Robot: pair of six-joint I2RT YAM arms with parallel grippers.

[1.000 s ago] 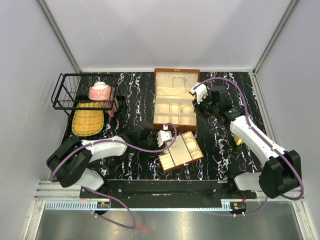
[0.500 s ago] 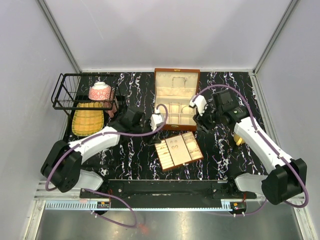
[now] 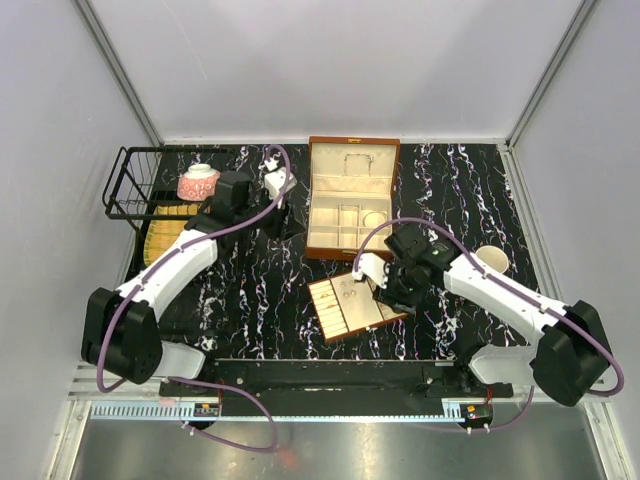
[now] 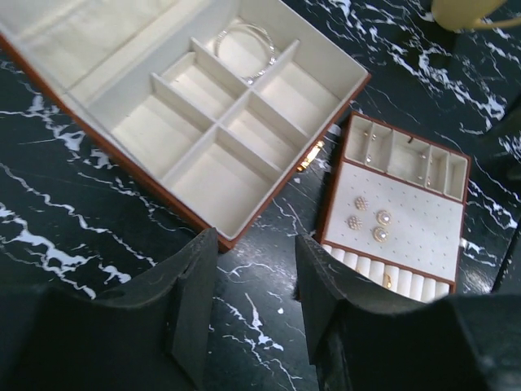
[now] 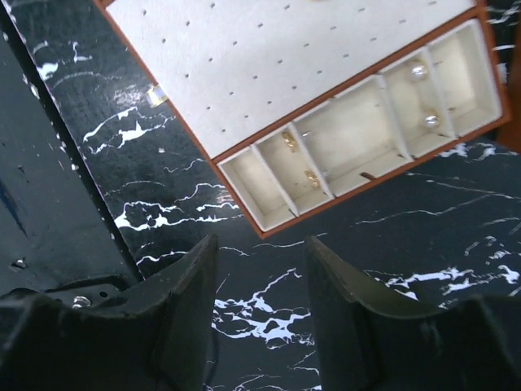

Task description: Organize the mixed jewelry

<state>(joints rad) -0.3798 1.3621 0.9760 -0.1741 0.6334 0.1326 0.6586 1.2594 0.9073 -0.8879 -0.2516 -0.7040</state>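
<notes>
- On the table (image 3: 450, 185), top view, the box (image 3: 352, 195) stands at 12 o'clock with its lid up. The tray (image 3: 340, 310) lies askew at the box's 6 o'clock, apart from it.
- The left gripper (image 3: 282, 208) hangs at the box's 9 o'clock, just beside its wall. The right gripper (image 3: 383, 292) hovers over the tray's 3 o'clock end.
- A cup (image 3: 490, 260) sits at the tray's 3 o'clock, well apart. A basket (image 3: 125, 190) holding a bowl (image 3: 200, 182) stands at the table's 10 o'clock, with a mat (image 3: 165, 240) at its 6 o'clock.
- In the left wrist view the left gripper (image 4: 256, 301) has its jaws moderately apart over bare marble, with nothing between them.
- A bangle (image 4: 244, 45) lies in the box's (image 4: 203, 220) 3 o'clock compartment; the other compartments look bare.
- At the box's 4 o'clock, four studs (image 4: 370, 224) sit on the tray's (image 4: 415, 236) dotted pad. A ring (image 4: 387, 281) stands in the roll slots at its 6 o'clock edge. The slots at its 12 o'clock edge hold bits too small to tell.
- In the right wrist view the right gripper (image 5: 260, 301) has its jaws likewise apart and holds nothing. It is over marble at the tray's (image 5: 269, 73) 6 o'clock.
- Gold pieces (image 5: 289, 140) lie in the second slot from the left, and pearls (image 5: 419, 72) lie in a slot toward 3 o'clock.
</notes>
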